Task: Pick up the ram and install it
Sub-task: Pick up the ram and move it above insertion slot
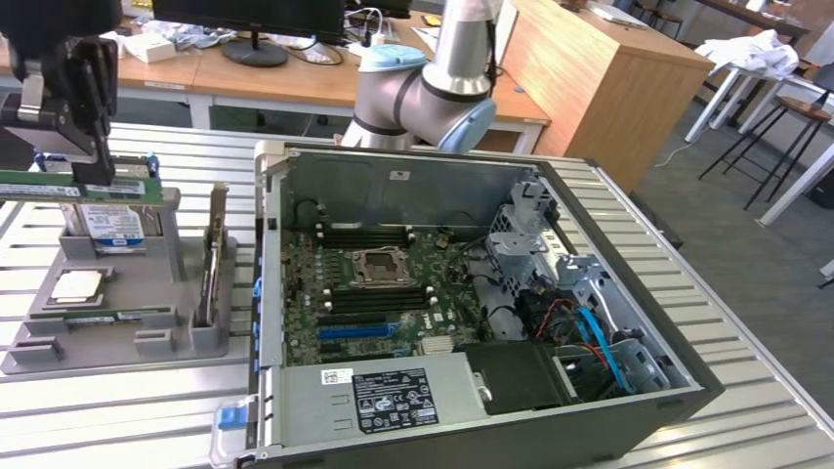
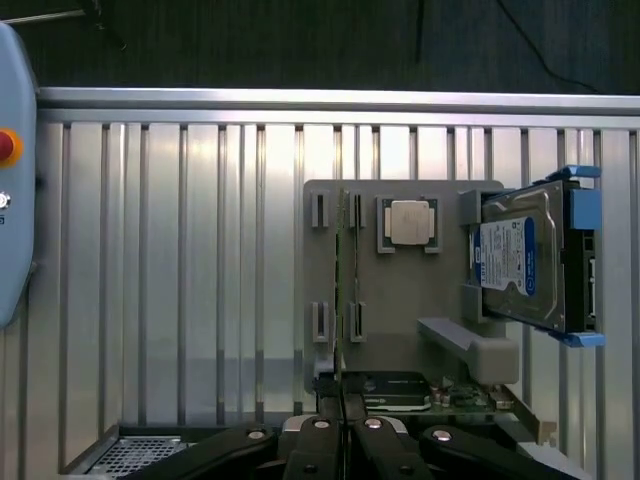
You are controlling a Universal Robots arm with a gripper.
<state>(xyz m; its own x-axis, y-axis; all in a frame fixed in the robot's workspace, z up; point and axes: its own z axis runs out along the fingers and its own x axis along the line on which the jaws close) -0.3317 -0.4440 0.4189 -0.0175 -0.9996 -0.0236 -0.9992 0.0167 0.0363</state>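
The black two-fingered pincer [image 1: 89,171] [image 2: 342,420] is clamped on the ram [image 1: 137,191], a long, thin green circuit-board stick with a pale label. It holds the ram level in the air at the exterior view's left, above a grey plastic parts tray [image 1: 26,357]. The tray holds a silver hard drive with a blue-and-white label [image 1: 115,227], a square silver processor chip [image 1: 78,285] and a second green memory stick [image 1: 111,318]. The tray stands on the ribbed metal table [image 1: 104,410], beside an open black computer case [image 1: 690,391]. The green motherboard [image 1: 391,293] is exposed in the case, well apart from the ram.
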